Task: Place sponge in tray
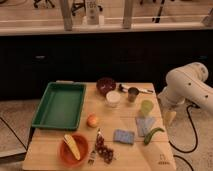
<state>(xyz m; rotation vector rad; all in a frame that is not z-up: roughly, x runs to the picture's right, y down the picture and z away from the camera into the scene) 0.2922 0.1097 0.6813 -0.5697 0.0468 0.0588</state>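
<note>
Tabletop of pale wood (pixel 131 159) fills the lower middle of the camera view, with dark cabinets behind it and a window ledge along the top edge.

A rectangular green plastic tray (pixel 48 111) lies on the left part of the table, and nothing lies inside it. The blue rectangular sponge (pixel 124 136) lies flat in the lower centre-right, well apart from the tray and not touched by the robot. Just to its right is a grey-blue folded cloth (pixel 145 125), and a curved green pepper (pixel 153 135) lies at the cloth's lower right corner.

Along the far edge stand a dark red bowl (pixel 106 85), a white round tub (pixel 113 98), a small metal cup (pixel 133 93) and a metal utensil (pixel 143 90). A pale green cup (pixel 146 107) stands above the cloth. A round orange fruit (pixel 92 120) lies beside the tray's lower right corner. At the lower left an orange bowl (pixel 65 154) holds a yellow piece of food (pixel 73 147); a bunch of dark red grapes (pixel 104 150) lies to its right.

The white robot arm (pixel 189 85) enters from the right edge. Its cream gripper (pixel 170 119) points down at the table's right edge, near the pale green cup and holding nothing; I cannot tell whether it is apart or together.
</note>
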